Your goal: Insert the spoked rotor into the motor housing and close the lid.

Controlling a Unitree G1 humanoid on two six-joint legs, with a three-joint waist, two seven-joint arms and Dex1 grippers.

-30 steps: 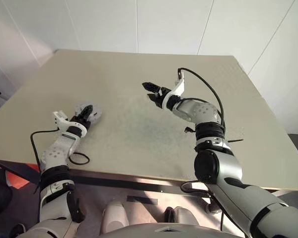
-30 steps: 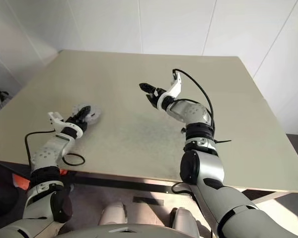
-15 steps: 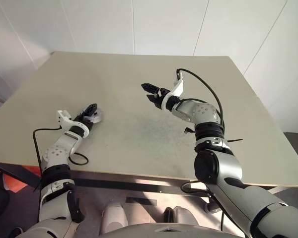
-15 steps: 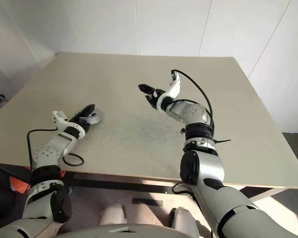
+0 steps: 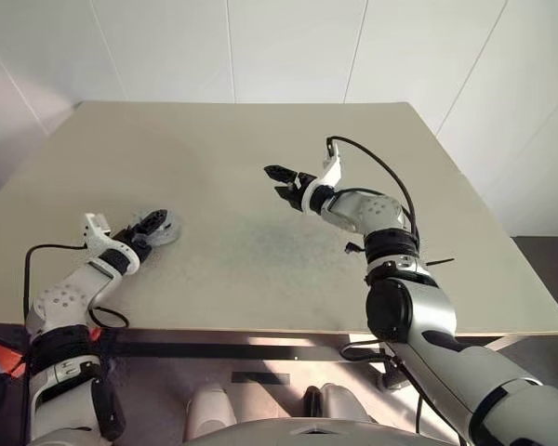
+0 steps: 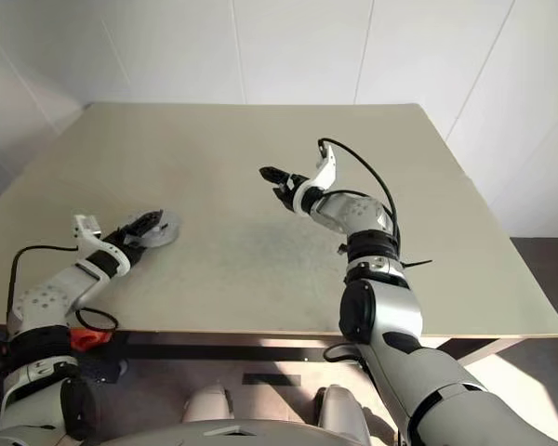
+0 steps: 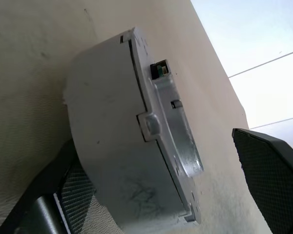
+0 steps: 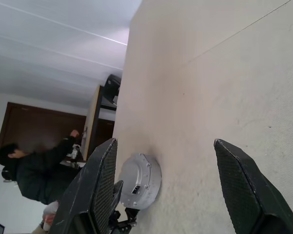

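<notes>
Left eye view: on the beige table [image 5: 260, 167] the motor housing [image 5: 163, 229] sits near the robot's left edge, a round pale grey unit resting on the tabletop, with the left gripper [image 5: 145, 225] right at its near side, black fingers spread around its edge rather than pinching it. The right gripper [image 5: 281, 180] hangs above the middle of the table, well apart from the housing, its two fingers parted and nothing between them. Right eye view gives the same layout, the housing lying just beyond the left wrist, and a bare stretch of table between it and the right arm. Left wrist view: the housing fills most of the frame, showing its smooth grey wall and a flanged rim with a small dark connector slot (whether the rotor or lid is fitted cannot be told from this side); one black finger [image 7: 271, 180] stands clear of the rim, while the other lies low against the wall. Right wrist view: between the two wide-set fingers [image 8: 95, 190] the housing is seen far off on the table, and a person [image 8: 36, 170] in dark clothing stands beyond the table's edge.
</notes>
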